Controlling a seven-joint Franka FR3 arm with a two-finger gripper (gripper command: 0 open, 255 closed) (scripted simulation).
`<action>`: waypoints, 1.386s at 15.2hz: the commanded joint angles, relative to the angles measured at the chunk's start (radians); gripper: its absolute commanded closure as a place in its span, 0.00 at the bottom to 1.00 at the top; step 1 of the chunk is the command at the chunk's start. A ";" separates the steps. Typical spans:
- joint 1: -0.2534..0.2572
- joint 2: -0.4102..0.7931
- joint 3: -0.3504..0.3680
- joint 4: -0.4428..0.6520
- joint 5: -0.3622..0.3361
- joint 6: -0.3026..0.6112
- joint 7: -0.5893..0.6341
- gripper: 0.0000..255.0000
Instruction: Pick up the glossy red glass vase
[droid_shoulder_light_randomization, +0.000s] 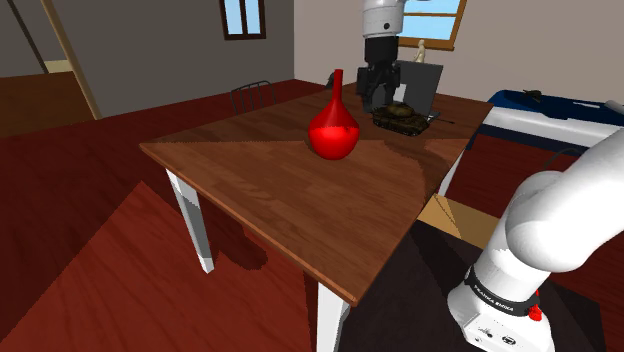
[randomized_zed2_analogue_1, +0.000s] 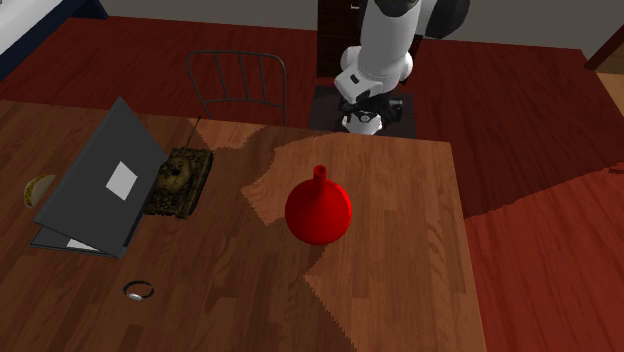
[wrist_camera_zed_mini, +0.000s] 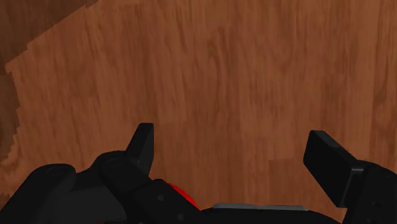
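**Hanging beside the red vase (droid_shoulder_light_randomization: 333, 128), gripper (droid_shoulder_light_randomization: 381, 100) with fingers (wrist_camera_zed_mini: 144, 143) spread**

We see the vase standing upright on the wooden table (droid_shoulder_light_randomization: 260, 190), round-bellied, thin-necked and glossy, with nothing touching it. Closest to the vase is the gripper: in the shoulder view it hangs from the white arm (droid_shoulder_light_randomization: 560, 215) just behind the vase, about level with the neck's top and clear of it. In the wrist view we find its two black fingers standing well apart over bare wood, clasping nothing, while a sliver of the vase's red shows beside the gripper's body. Next out from the vase sits a small olive toy tank (randomized_zed2_analogue_1: 180, 180) on the table, apart from the vase. Beyond the tank, farther from the vase, a dark grey laptop (randomized_zed2_analogue_1: 95, 190) rests with its lid raised. On the laptop's side of the vase, a small ring (randomized_zed2_analogue_1: 138, 290) lies on the wood. Off the table, well apart from the vase, we make out a dark chair (randomized_zed2_analogue_1: 236, 56). Farthest from the vase, behind it in the shoulder view, we see a window (droid_shoulder_light_randomization: 244, 15).
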 joint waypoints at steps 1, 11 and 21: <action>-0.005 0.071 -0.010 0.079 -0.002 0.000 -0.007 0.00; -0.045 0.445 -0.068 0.595 0.017 -0.102 -0.059 0.00; -0.084 0.662 -0.089 0.889 0.048 -0.161 -0.084 0.00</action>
